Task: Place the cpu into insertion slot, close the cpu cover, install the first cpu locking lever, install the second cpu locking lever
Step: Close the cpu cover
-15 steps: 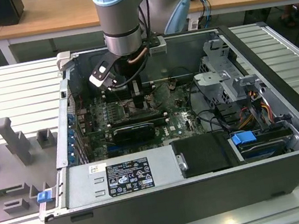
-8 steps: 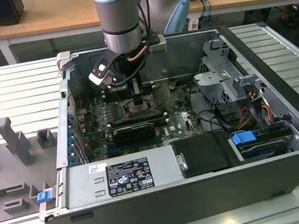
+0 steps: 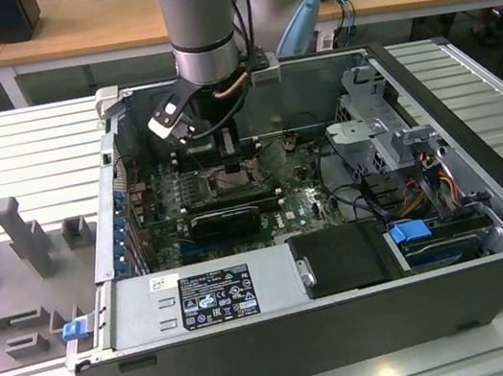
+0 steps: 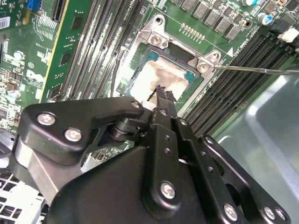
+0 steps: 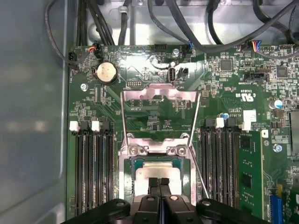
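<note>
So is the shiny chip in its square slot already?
Yes, the cpu lies flat inside the insertion slot, within its metal rim.

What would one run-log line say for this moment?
cpu: in slot | cover: open | gripper: over cpu, jaws shut, contact unclear

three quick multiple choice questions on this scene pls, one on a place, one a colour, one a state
1. Where is the cpu? A in the slot B on a memory slot C outside the case
2. What colour is the board? A blue B green C red
3. How is the cover? A closed over the cpu B swung open C lying outside the case
1 A: it lies flat in the slot below the end effector. 2 B: the board shows green. 3 B: the cover is tipped back, cpu bare.
</note>
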